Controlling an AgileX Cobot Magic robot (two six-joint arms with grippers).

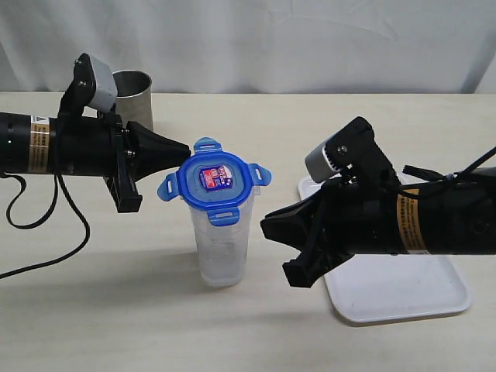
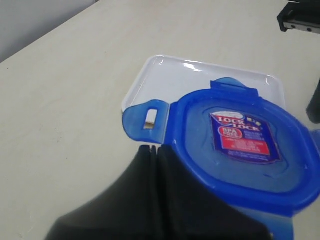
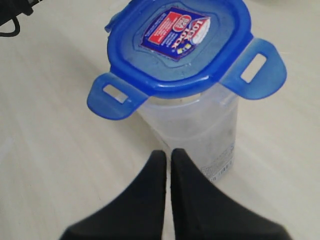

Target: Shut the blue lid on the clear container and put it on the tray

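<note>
1. The tray (image 1: pixel 403 291) lies flat on the table (image 1: pixel 93 310), on the right side, partly under my right arm. It is stiff, wide and low-rimmed, with bare room for the container.

2. The clear container (image 1: pixel 222 252) stands upright on the table, just left of the tray and not on it. It is tall, slim and looks empty, so I judge it light and easy to topple. The smooth plastic wall is probably slippery and may flex under a hard squeeze. I would grip it across the body, about mid-height or a little above, not by the lid.

3. The blue lid (image 1: pixel 215 180) sits on the container's rim. It looks like rigid plastic that can take a downward press on its flat top.

4. Its four flaps (image 3: pixel 114 95) splay outward, so I judge them unlatched. They are thin and hinged, and each needs pushing down at its outer edge while the body is braced.

5. The left gripper (image 1: pixel 184 150) has its fingers pinched together on nothing, the tip against the lid's left edge.

6. The right gripper (image 1: pixel 267 226) is likewise pressed nearly together and empty. Its tip is just beside the container's wall below the lid, and I cannot tell whether it touches.
</note>
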